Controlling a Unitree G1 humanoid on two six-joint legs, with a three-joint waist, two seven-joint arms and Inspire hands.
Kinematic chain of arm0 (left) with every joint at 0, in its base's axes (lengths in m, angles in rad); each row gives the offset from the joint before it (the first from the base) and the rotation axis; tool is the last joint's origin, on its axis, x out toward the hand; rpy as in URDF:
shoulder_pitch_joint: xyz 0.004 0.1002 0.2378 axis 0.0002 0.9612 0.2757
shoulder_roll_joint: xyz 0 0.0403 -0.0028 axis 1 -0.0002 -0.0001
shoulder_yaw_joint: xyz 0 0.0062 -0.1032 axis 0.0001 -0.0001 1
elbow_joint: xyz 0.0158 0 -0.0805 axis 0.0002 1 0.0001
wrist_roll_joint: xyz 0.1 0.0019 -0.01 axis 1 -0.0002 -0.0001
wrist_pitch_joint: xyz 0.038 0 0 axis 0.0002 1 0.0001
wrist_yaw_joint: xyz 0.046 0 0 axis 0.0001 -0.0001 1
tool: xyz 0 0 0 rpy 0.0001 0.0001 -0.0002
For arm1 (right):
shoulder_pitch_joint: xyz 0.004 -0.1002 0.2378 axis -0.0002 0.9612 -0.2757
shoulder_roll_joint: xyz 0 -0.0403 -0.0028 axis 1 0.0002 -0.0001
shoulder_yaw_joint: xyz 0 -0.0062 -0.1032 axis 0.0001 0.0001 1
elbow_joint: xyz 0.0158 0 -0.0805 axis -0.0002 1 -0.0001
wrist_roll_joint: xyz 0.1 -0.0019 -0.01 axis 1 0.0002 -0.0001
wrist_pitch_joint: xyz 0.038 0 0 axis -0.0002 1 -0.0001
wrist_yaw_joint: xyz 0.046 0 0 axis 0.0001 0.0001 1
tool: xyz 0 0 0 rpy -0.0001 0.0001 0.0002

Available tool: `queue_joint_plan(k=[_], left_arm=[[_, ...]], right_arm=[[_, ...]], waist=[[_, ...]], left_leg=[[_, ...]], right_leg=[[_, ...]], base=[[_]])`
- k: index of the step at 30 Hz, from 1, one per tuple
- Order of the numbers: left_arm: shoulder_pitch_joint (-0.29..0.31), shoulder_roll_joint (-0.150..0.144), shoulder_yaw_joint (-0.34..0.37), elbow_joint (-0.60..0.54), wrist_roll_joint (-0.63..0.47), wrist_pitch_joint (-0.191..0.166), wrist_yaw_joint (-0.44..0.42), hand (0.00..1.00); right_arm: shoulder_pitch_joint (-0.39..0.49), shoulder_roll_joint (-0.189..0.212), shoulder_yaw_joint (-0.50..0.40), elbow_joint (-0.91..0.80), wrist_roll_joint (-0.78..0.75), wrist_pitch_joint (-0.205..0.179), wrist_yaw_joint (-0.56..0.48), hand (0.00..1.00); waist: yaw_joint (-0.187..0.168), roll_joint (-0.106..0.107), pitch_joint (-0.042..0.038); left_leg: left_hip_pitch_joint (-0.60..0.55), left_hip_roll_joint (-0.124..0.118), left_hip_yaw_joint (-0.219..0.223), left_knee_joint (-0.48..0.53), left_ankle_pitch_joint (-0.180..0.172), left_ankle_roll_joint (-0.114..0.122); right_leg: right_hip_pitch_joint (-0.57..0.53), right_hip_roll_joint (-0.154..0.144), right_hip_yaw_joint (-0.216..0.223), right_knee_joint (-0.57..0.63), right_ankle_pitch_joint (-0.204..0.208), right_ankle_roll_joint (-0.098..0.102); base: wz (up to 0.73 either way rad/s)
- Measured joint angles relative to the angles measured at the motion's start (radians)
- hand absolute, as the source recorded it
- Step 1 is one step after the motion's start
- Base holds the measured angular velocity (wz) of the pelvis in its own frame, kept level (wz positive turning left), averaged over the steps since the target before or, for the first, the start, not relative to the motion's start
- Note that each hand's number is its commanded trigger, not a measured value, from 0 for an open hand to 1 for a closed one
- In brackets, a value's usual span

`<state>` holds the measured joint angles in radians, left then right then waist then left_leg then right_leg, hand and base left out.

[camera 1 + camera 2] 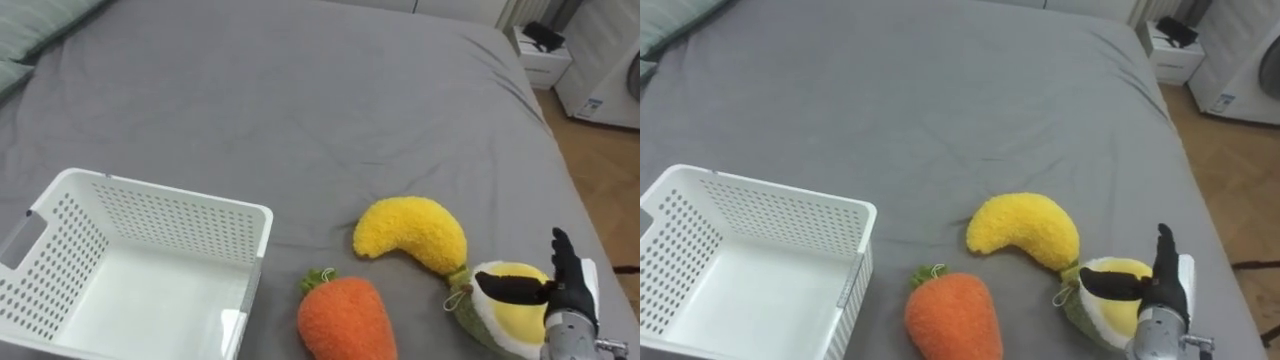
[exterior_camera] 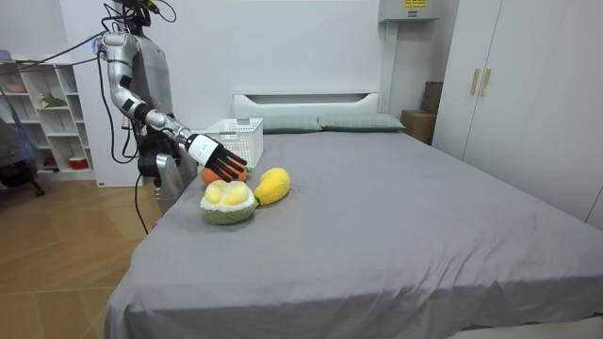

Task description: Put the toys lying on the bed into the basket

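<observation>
Grey bedding covers the bed (image 1: 300, 90) from the near edge to the far end, and every toy still lies on it, grouped near the robot, which stands at the bed's side.

Nearest, at the lower right, the right hand (image 1: 570, 295) comes in with its fingers straight and pointing away, not curled round anything. Its dark thumb hangs over the yellow face of the green and yellow plush (image 1: 500, 318). This looks like a reach that is still moving above the toy rather than a grip. The palm is not yet pressing on the plush, though the hand covers the toy's right side and the frame cuts off the wrist.

Left of it lies the orange carrot plush (image 1: 345, 320), green tuft pointing away, its near end cut off by the frame. Further left sits the white perforated basket (image 1: 170, 190), empty, mouth up and just beside the carrot, so a lifted toy probably needs only a short move leftward. Its near corner is out of frame.

Just beyond the green and yellow plush, the yellow banana plush (image 1: 410, 233) curves, its right tip touching or nearly touching that toy.

Farther off the sheet is creased. A pillow (image 1: 40, 25) shows at the far left corner, and past the far right edge stand a wooden floor (image 1: 600, 170) and a small white nightstand (image 1: 545, 62) carrying something dark that is hard to make out.
</observation>
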<state>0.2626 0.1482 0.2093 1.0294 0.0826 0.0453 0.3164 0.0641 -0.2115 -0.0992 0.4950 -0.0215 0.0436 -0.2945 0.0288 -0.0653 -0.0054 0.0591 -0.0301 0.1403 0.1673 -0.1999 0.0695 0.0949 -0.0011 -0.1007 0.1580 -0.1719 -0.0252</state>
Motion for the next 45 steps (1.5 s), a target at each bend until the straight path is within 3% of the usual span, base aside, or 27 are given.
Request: queue_joint_plan(k=[15, 23, 29, 38, 40, 45], left_arm=[[0.003, -0.01, 0.022, 0.002, 0.044, 0.03, -0.007, 0.0], [0.023, -0.01, 0.023, 0.003, 0.07, 0.066, -0.025, 0.0], [0.02, -0.007, 0.024, 0.006, 0.111, 0.072, -0.025, 0.0], [0.014, -0.005, 0.025, 0.011, 0.167, 0.078, -0.023, 0.0], [0.014, -0.004, 0.024, 0.008, 0.167, 0.078, -0.022, 0.0], [0.013, -0.001, 0.023, 0.007, 0.166, 0.078, -0.018, 0.0]], right_arm=[[0.001, 0.0, -0.001, 0.014, -0.143, 0.001, 0.037, 0.0], [0.022, -0.001, -0.002, 0.165, -0.213, 0.025, 0.05, 0.0], [0.025, -0.025, -0.006, 0.266, -0.247, 0.021, 0.048, 0.0], [0.026, -0.037, -0.01, 0.334, -0.286, 0.02, 0.046, 0.0], [0.024, -0.037, -0.01, 0.353, -0.287, 0.013, 0.043, 1.0], [0.015, -0.037, -0.011, 0.398, -0.286, 0.009, 0.005, 1.0]], waist=[[0.0, -0.017, 0.003], [0.0, -0.016, 0.002], [0.004, -0.023, 0.0065], [0.012, -0.023, 0.003], [0.016, -0.023, 0.0026], [0.02, -0.023, 0.0026]], left_leg=[[-0.001, -0.001, -0.009, 0.002, 0.002, 0.0], [0.001, -0.001, -0.012, 0.005, 0.002, 0.0], [0.0, -0.005, -0.036, 0.021, 0.002, 0.0], [-0.011, -0.015, -0.062, 0.037, 0.003, 0.006], [-0.011, -0.016, -0.063, 0.037, 0.003, 0.006], [-0.011, -0.017, -0.072, 0.036, 0.003, 0.007]], right_leg=[[0.006, -0.001, -0.013, -0.005, 0.0, 0.0], [0.01, -0.001, -0.016, -0.003, 0.0, 0.0], [0.025, -0.005, -0.042, -0.007, 0.0, 0.0], [0.027, -0.013, -0.069, -0.022, -0.002, 0.003], [0.03, -0.013, -0.07, -0.021, -0.001, 0.005], [0.035, -0.013, -0.078, -0.022, 0.001, 0.006]], base=[[0.02], [0.0], [0.12], [0.08], [0.02], [0.05]])
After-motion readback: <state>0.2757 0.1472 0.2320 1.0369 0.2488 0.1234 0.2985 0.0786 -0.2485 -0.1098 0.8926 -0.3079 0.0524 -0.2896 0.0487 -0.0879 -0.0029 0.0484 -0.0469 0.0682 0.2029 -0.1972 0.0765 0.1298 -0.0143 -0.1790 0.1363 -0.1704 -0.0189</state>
